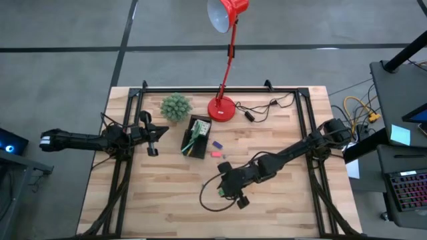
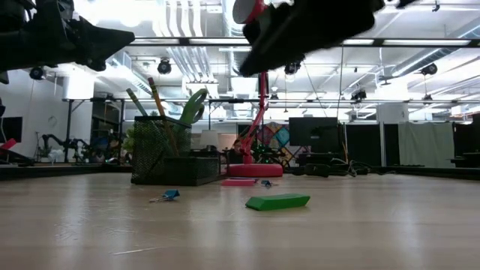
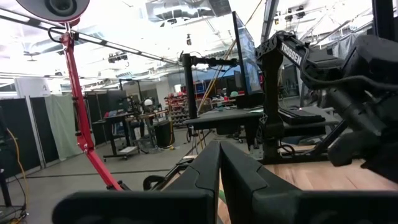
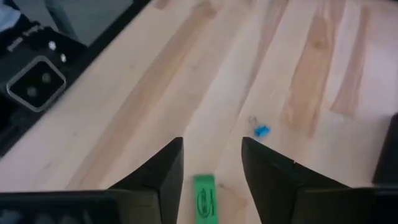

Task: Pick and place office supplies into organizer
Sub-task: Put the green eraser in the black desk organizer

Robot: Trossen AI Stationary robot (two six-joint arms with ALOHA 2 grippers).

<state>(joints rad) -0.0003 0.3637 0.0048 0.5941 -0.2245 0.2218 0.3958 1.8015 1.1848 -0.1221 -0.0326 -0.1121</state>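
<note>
Pale plank-grain wooden desk (image 1: 160, 200). Black mesh organizer (image 2: 169, 161), boxy, mid-desk beside the red lamp base (image 1: 221, 109), holding two pencils and green-handled scissors (image 2: 191, 109). One flat green piece (image 4: 205, 198) lies between the right gripper (image 4: 211, 162)'s spread jaws, unheld. Left gripper (image 3: 219, 163) at the desk's left, jaws pressed together.

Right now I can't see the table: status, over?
Right gripper open above green eraser. Left gripper shut, waiting beside organizer. Blue clip nearby, path clear.
</note>
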